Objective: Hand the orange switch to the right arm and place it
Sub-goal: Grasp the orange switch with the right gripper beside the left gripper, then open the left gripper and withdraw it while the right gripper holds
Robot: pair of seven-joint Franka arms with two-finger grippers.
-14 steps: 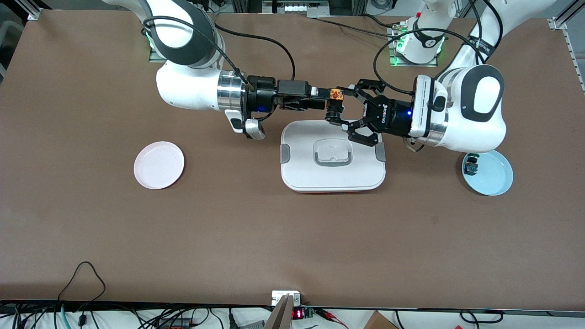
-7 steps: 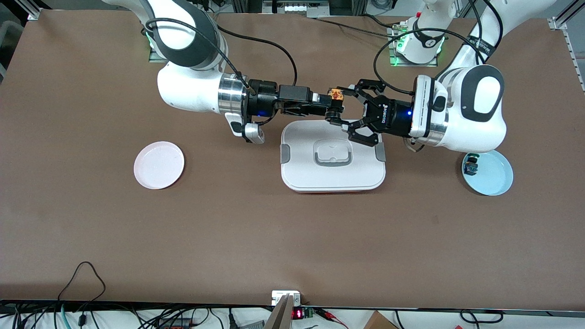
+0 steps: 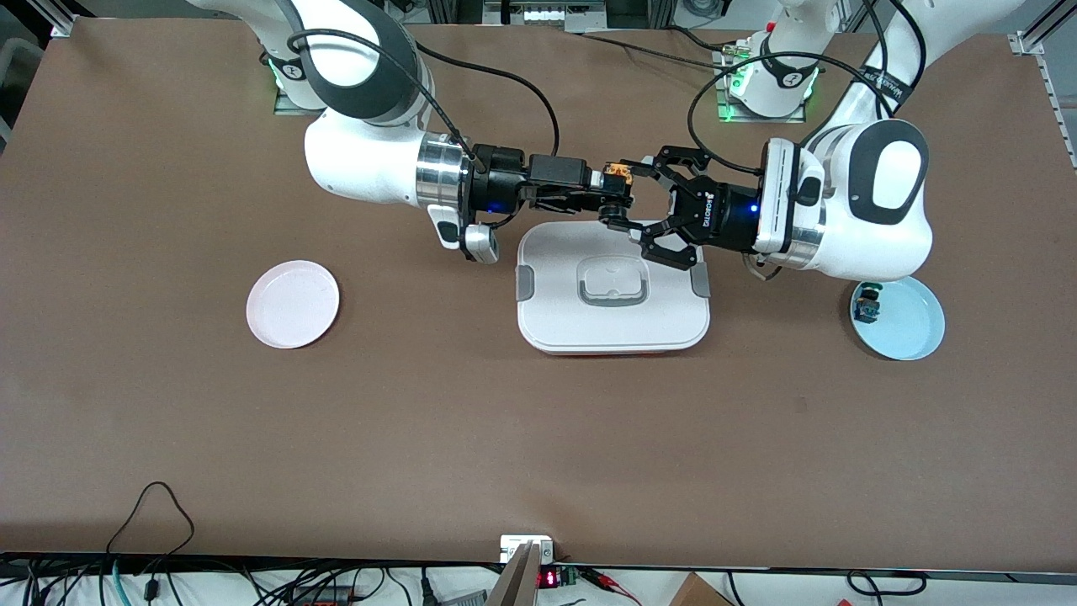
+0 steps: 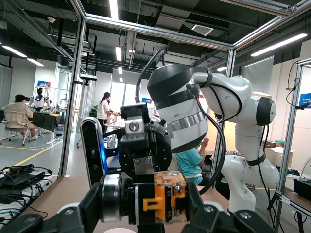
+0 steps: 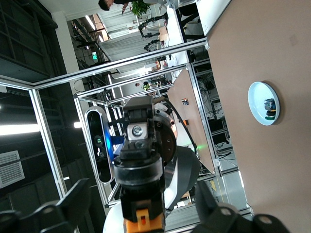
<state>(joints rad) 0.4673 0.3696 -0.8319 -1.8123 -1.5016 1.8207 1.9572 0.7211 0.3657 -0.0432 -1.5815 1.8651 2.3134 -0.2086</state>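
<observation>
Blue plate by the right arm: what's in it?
The blue plate holds one small blue-and-green component at its rim toward the right arm's end. The rest shows bare; the right arm's wrist overhangs its top edge.

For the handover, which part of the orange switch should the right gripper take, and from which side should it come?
Probably the free end of the orange switch, which sticks out of the left gripper toward the right arm's end. The right gripper should come level from that end, over the white lidded box.
</observation>
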